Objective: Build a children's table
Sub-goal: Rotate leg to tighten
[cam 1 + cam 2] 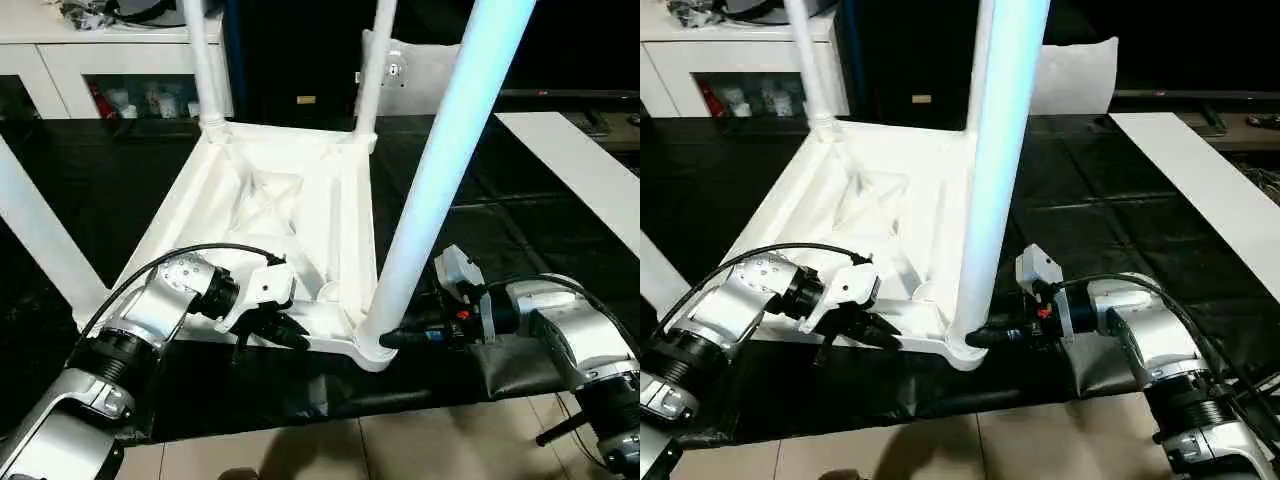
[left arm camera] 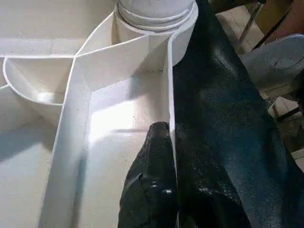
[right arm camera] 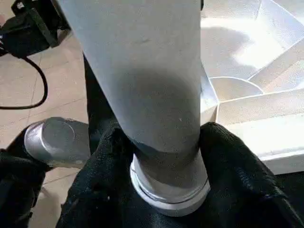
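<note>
White tabletop (image 1: 300, 200), black cloth (image 1: 480, 200)

Tops of 4 upright legs (image 1: 440, 170), probably cropped.

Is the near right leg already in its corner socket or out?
In: the leg stands upright, its base seated in the tabletop's corner socket.
</note>
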